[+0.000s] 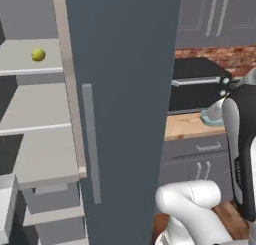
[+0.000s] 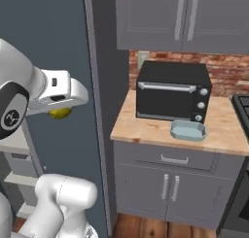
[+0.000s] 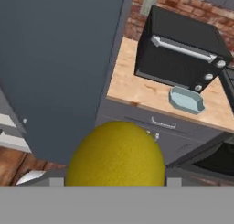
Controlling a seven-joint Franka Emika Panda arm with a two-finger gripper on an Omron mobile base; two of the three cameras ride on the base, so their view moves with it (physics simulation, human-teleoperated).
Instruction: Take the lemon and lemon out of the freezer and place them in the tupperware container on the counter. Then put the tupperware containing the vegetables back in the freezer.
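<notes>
The gripper [image 2: 60, 110] is clamping one lemon [image 3: 115, 154] and hanging in front of the freezer [image 2: 53, 47], well apart from the tupperware container [image 2: 188, 130]. That container is sitting on the counter [image 2: 141, 123] just in front of the black microwave [image 2: 172, 91]. The second lemon [image 1: 38, 54] is lying on an upper freezer shelf [image 1: 20, 64], behind the open door.

The counter [image 2: 228, 130] looks like light matt wood, the freezer [image 2: 48, 47] smooth matt slate, the tupperware container [image 2: 187, 130] pale blue-green plastic.
</notes>
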